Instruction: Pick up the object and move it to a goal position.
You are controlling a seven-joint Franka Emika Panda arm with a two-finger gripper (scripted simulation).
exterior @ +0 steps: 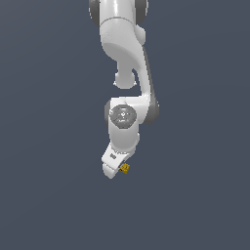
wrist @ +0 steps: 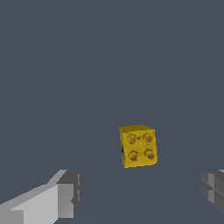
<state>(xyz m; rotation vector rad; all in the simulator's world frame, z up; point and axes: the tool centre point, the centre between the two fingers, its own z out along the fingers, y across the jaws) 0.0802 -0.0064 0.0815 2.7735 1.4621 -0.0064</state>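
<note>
The object (wrist: 138, 146) is a small yellow-orange block with several round studs on the face turned to the wrist camera. It lies on the dark grey floor, between and beyond my two fingertips (wrist: 65, 194), touching neither. My gripper (wrist: 140, 192) is open, its fingers wide apart with nothing between them. In the exterior view the object (exterior: 125, 168) shows as a tiny yellow speck beside the tip of the white gripper (exterior: 114, 168), on the exterior view's right of it. The hand hides the fingers there.
The white arm (exterior: 124, 53) comes down from the top of the exterior view to the wrist (exterior: 123, 117). All around lies a plain dark grey floor (exterior: 49, 195).
</note>
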